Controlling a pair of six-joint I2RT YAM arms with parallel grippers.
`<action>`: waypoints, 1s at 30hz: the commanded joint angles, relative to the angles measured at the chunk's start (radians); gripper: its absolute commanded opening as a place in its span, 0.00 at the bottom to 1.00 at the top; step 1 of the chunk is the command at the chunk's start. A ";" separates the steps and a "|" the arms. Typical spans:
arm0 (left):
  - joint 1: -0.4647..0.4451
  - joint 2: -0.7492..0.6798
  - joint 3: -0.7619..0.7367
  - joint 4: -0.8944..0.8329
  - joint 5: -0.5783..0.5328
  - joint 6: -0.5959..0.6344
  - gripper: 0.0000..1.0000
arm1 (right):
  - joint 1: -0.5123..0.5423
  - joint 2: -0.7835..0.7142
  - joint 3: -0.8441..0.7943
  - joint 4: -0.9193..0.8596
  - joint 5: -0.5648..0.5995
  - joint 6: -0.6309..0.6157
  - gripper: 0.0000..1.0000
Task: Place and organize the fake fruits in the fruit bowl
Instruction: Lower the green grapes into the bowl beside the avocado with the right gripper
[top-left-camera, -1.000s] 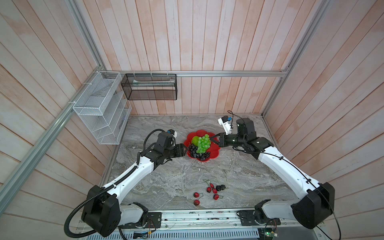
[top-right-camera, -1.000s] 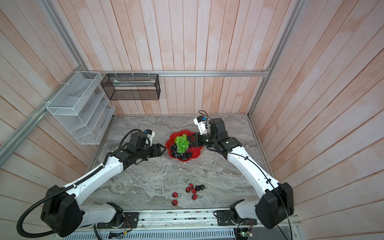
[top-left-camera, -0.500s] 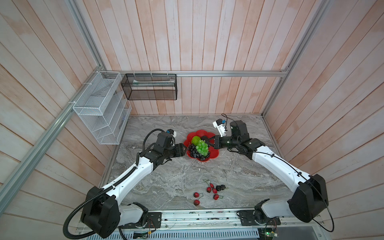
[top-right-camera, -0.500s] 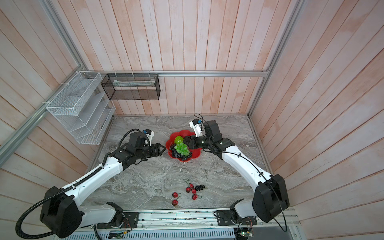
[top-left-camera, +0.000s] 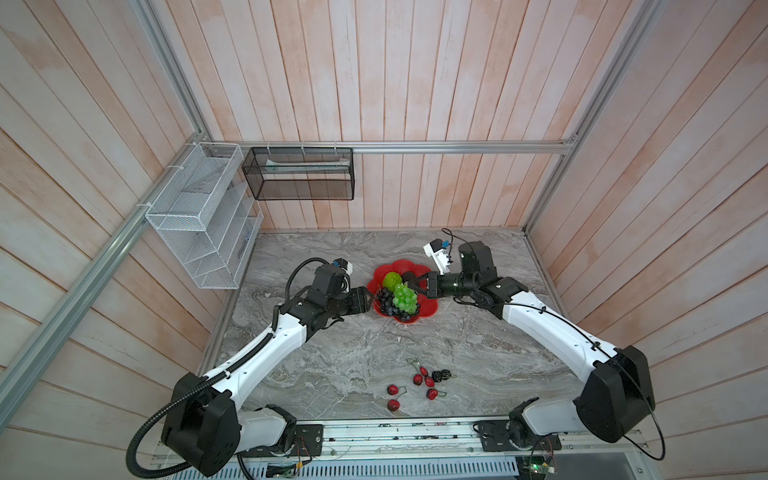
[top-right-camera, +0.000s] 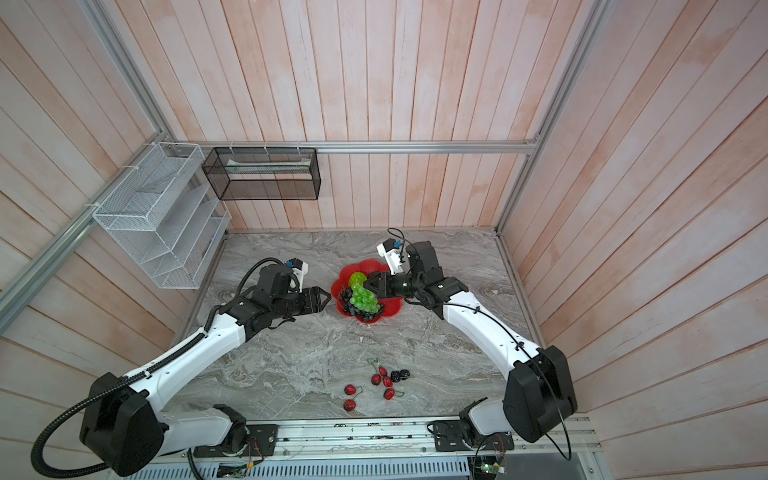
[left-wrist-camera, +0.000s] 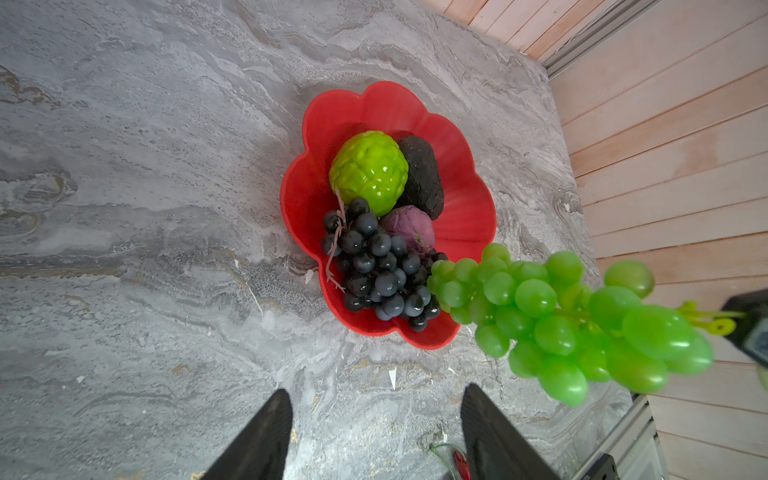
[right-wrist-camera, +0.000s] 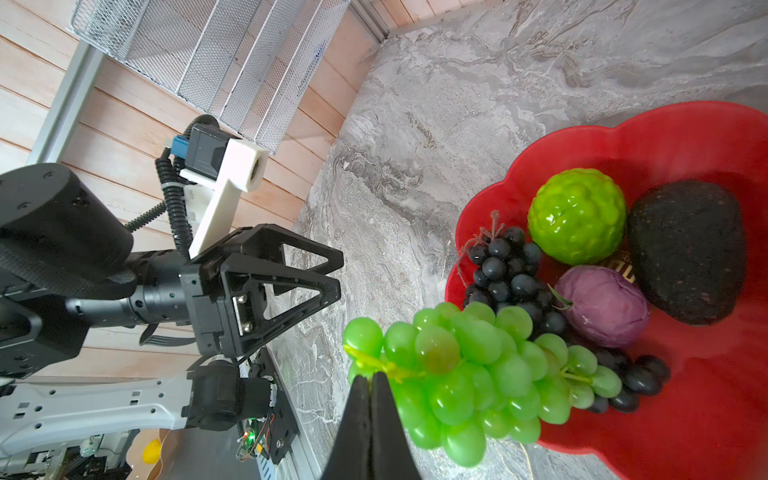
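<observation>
Two grippers: right gripper, clamped on the glossy green grape bunch stem, has reached further left over the petalled red fruit bowl; left gripper half-open, empty

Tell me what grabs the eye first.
The green grape bunch, pinched by its stem in the shut right tool, hangs over the red fruit bowl, which holds a dark purple grape bunch. Small red stemmed fruits lie on the table near its front edge; the left tool sits open beside the bowl.
</observation>
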 joint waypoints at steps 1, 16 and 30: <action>-0.005 0.011 -0.013 0.013 -0.003 -0.003 0.67 | 0.004 -0.035 0.018 0.038 -0.044 0.026 0.00; -0.005 0.044 0.002 0.028 0.008 -0.002 0.67 | -0.044 -0.022 -0.053 0.078 -0.059 0.013 0.00; -0.005 0.084 0.022 0.024 0.012 -0.002 0.67 | -0.182 0.007 -0.167 0.142 -0.095 -0.042 0.00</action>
